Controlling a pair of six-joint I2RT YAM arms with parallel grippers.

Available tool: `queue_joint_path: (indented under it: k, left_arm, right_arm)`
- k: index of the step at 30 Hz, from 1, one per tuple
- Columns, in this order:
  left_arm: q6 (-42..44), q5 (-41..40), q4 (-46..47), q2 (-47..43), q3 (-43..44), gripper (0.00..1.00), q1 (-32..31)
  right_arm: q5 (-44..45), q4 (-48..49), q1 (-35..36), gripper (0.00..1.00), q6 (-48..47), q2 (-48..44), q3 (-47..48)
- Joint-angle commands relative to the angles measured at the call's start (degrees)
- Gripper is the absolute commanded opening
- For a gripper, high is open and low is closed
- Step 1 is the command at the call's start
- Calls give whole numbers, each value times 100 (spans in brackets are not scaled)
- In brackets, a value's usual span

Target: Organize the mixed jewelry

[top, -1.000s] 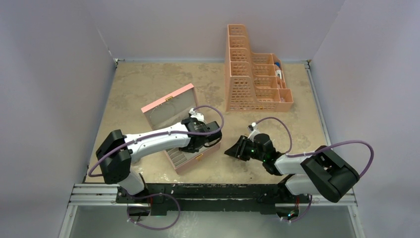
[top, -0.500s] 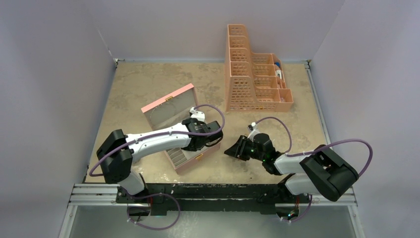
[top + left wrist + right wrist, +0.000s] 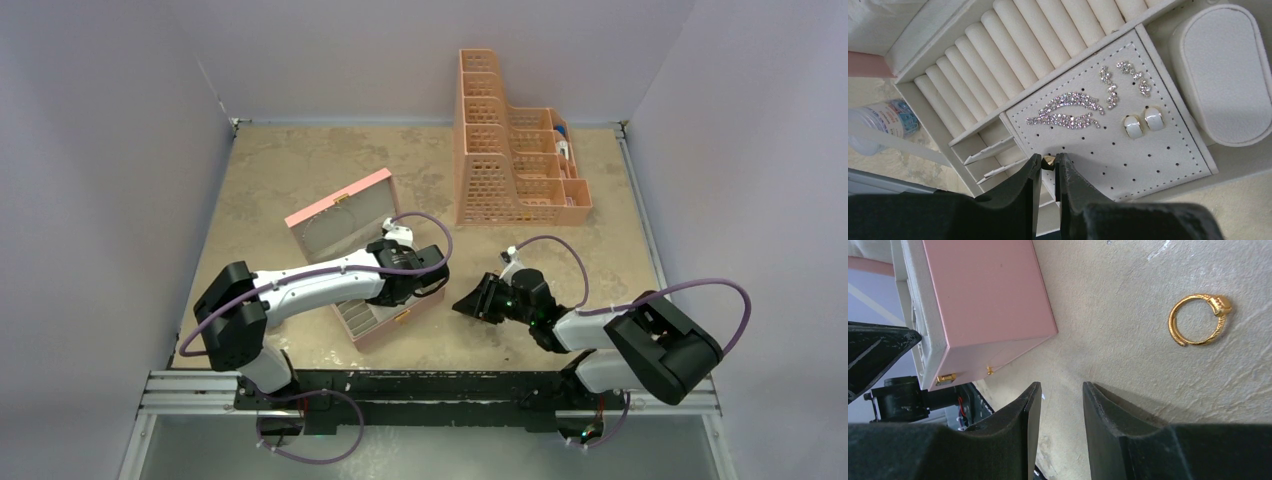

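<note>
Jewelry [image 3: 1070, 107] is in three places. Crystal sprays, crystal drops [image 3: 1109, 90] and a white-and-gold pair [image 3: 1133, 126] are pinned to the perforated earring panel [image 3: 1148, 165] inside the pink box [image 3: 988, 295]. My left pincer [image 3: 1048, 158] is closed on a small gold piece [image 3: 1048, 161] over one corner of that panel; I cannot tell whether the piece touches it. A gold ring [image 3: 1198, 320] lies on the bare surface [image 3: 1148, 415], apart from the box. My right pincer [image 3: 1060, 390] is open and grips nothing, low over the surface and short of the ring.

Compared with the views from a second ago, neither arm has shifted noticeably. I judge that the left arm is held in fine placement of the gold piece. The ring is not yet collected.
</note>
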Motion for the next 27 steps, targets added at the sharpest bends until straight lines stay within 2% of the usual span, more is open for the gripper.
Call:
queue_joint_path:
  k: [1,10,27]
  left_arm:
    - [33,145,13,-286,-39,14,-22]
    - [49,141,-127,-249,-22,14,-22]
    - [227,406,261,-214,-141,14,-22]
  right_arm:
    - [108,180,29,40,-111,111,132]
    - [83,238,29,39,-101,180,151]
    - [24,305,29,39,-96,299,151]
